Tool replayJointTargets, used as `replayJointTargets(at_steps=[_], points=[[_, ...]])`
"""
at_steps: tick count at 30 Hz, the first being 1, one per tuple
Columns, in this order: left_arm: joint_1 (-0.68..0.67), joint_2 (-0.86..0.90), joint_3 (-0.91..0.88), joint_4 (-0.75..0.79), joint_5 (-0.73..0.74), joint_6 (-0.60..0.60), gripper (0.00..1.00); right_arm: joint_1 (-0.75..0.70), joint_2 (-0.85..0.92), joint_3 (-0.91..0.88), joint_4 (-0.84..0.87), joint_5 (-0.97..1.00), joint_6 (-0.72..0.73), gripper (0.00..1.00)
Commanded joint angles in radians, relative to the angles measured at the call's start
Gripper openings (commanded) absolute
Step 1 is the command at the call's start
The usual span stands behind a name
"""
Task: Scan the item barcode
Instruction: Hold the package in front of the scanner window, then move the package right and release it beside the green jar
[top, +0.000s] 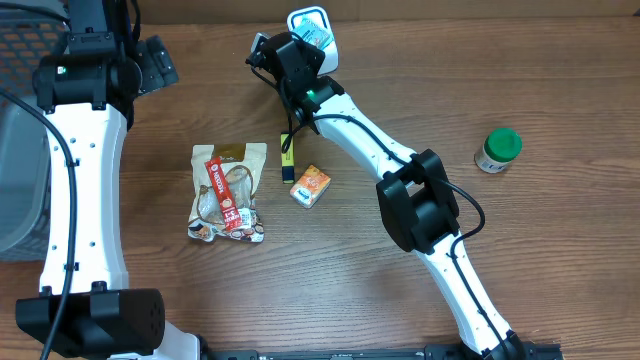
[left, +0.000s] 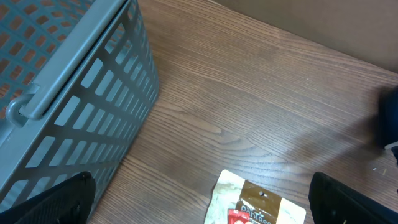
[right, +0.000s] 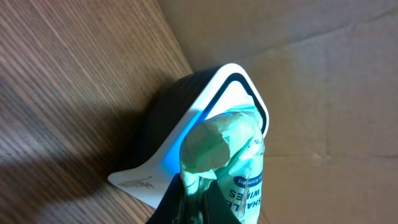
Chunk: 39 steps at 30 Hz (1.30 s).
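My right gripper (top: 305, 50) is shut on a crumpled pale-green wipes packet (top: 320, 36) and holds it right against the white and black barcode scanner (top: 308, 18) at the table's back edge. In the right wrist view the wipes packet (right: 239, 155) rises from between my fingers (right: 202, 202) across the face of the scanner (right: 180, 134), which glows blue. My left gripper (top: 152, 62) hovers open at the back left. Its black fingertips (left: 59, 199) stand wide apart over the wood, with only the top of a snack bag (left: 258, 202) below them.
A grey slatted basket (left: 68, 93) stands at the left edge (top: 18, 170). Mid-table lie the snack bag (top: 228, 192), a small orange box (top: 310, 185) and a yellow-and-black item (top: 287, 155). A green-lidded bottle (top: 498, 150) stands at the right. A cardboard wall (right: 323, 74) rises behind the scanner.
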Motion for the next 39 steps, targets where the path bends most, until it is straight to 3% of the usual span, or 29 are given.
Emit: replayJointTargets(at_steps=[1,7,10,15,18,26,30,33,34,35,36,37,39], points=[[-0.001,0.010,0.008,0.003,-0.013,-0.014,1.00,0.008,-0.002,0.014,-0.013,-0.079,0.004,0.04],[-0.001,0.010,0.008,0.003,-0.013,-0.014,1.00,0.005,-0.010,0.014,-0.010,-0.079,0.014,0.04],[-0.001,0.010,0.008,0.003,-0.013,-0.014,1.00,-0.004,-0.047,0.014,-0.010,-0.076,0.116,0.04],[-0.001,0.010,0.008,0.003,-0.013,-0.014,1.00,-0.026,-0.183,0.015,-0.039,-0.063,0.145,0.04],[-0.001,0.010,0.008,0.003,-0.013,-0.014,1.00,-0.043,-0.291,0.015,-0.089,-0.056,0.237,0.04],[-0.001,0.010,0.008,0.003,-0.013,-0.014,0.99,-0.135,-0.558,0.015,-0.513,-0.144,0.532,0.04],[-0.001,0.010,0.008,0.002,-0.013,-0.014,1.00,-0.211,-0.614,0.015,-0.859,-0.333,0.555,0.04],[-0.001,0.010,0.008,0.003,-0.013,-0.014,1.00,-0.268,-0.615,0.014,-1.070,-0.345,0.556,0.08],[-0.001,0.010,0.008,0.003,-0.013,-0.014,1.00,-0.289,-0.609,0.014,-1.130,-0.345,0.556,0.11],[-0.001,0.010,0.008,0.003,-0.013,-0.014,1.00,-0.309,-0.607,0.014,-1.182,-0.345,0.556,0.30],[-0.001,0.010,0.008,0.003,-0.013,-0.014,1.00,-0.326,-0.605,0.014,-1.215,-0.346,0.557,0.58],[-0.001,0.010,0.008,0.003,-0.013,-0.014,1.00,-0.346,-0.604,0.014,-1.239,-0.348,0.568,0.99],[-0.001,0.010,0.008,0.003,-0.013,-0.014,1.00,-0.378,-0.604,0.014,-1.256,-0.349,0.617,1.00]])
